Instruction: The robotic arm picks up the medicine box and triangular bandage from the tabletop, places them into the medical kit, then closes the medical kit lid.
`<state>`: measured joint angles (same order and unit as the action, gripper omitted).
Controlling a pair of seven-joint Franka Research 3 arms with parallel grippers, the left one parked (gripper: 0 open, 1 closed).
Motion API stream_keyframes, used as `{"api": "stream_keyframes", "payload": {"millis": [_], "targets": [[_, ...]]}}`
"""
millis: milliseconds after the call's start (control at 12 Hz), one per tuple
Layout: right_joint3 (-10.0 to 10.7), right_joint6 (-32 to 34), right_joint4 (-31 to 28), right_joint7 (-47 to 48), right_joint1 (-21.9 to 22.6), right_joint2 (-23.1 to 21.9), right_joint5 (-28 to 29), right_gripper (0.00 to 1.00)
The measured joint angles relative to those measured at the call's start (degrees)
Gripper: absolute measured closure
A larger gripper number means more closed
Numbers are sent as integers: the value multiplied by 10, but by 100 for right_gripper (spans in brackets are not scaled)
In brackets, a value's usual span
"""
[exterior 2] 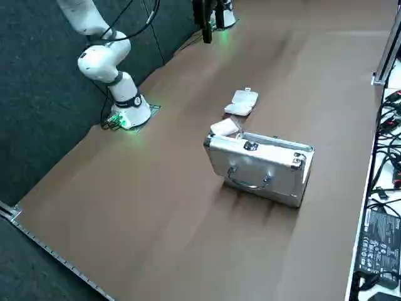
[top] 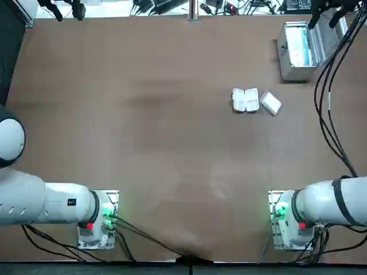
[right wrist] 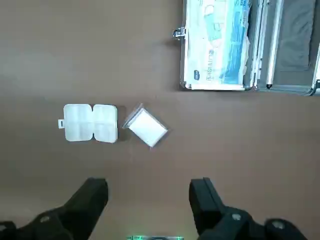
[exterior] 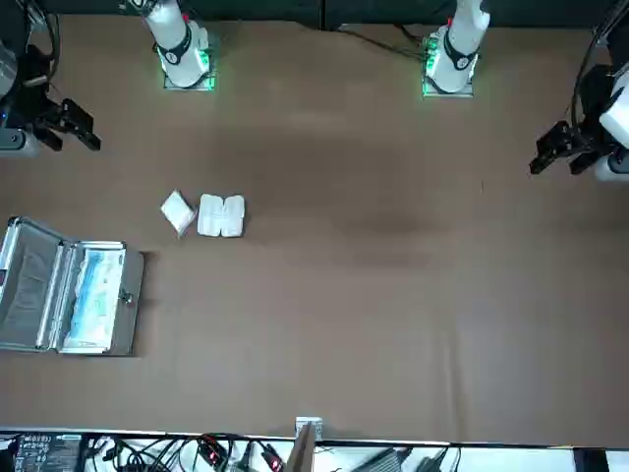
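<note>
The triangular bandage [top: 270, 103] [right wrist: 146, 127], a small white packet in clear wrap, lies skewed on the brown table. Just left of it in the top view lies the medicine box [top: 245, 99] [right wrist: 91, 123], an open white two-lobed case. The medical kit [top: 298, 50] [exterior: 86, 295] stands open at the far right corner and shows pale blue packaged supplies inside. Its lid [exterior 2: 276, 164] [exterior: 29, 285] is raised on the outer side. My right gripper [right wrist: 147, 200] [exterior: 71, 123] hangs open high above the table and holds nothing. The box and the bandage lie beyond its fingertips, apart from them.
Black cables [top: 327, 97] of the right arm hang over the table's right side near the kit. Electronics and wires [exterior: 197, 452] line the far edge. Bare brown tabletop [top: 143, 114] stretches left of the two white items.
</note>
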<state>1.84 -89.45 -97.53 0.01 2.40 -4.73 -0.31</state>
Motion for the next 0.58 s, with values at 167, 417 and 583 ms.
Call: {"api": "stream_keyframes", "payload": {"millis": [167, 417, 583], "targets": [[0, 0, 0, 0, 0, 0, 0, 0], [-2, -1, 0, 0, 1, 2, 0, 0], [-7, -1, 3, 3, 6, 13, 0, 0]]}}
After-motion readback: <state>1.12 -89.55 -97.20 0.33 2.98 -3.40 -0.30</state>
